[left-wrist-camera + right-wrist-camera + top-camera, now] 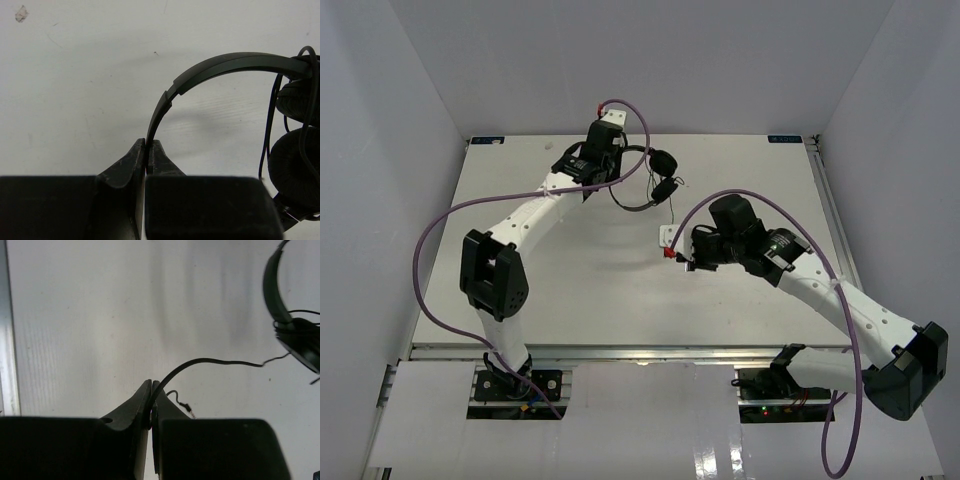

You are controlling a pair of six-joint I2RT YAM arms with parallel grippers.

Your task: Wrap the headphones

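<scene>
Nearest the arm bases, the right end effector (151, 386) was clenched on the thin black cable (210, 360), well above the middle of the desk (550, 300). The cable left the jaws, arched up and ran with some slack toward the headphones (655, 178). A short loose tail curled just beside the fingers.

Farther back, the left end effector (146, 144) was clamped on the middle of the headband (220, 62), pinching its thin edge. That put the headphones at the far side of the desk. The two earcups (295, 165) were folded close together, with cable strands hanging across them. Could not tell whether the earcups rested on the desk.

A purple robot cable (638, 112) looped over the left wrist, near the headphones.

Risks, as judged:
- The cable is thin and smooth, so it could slide out of the right jaws once pulled taut.
- The edge-on pinch on the headband could let the headphones swivel or drop under a sideways tug.
- The strands already across the earcups could snag and spoil a neat wrap.
- The purple loop could catch the headband if the left arm swung.
</scene>
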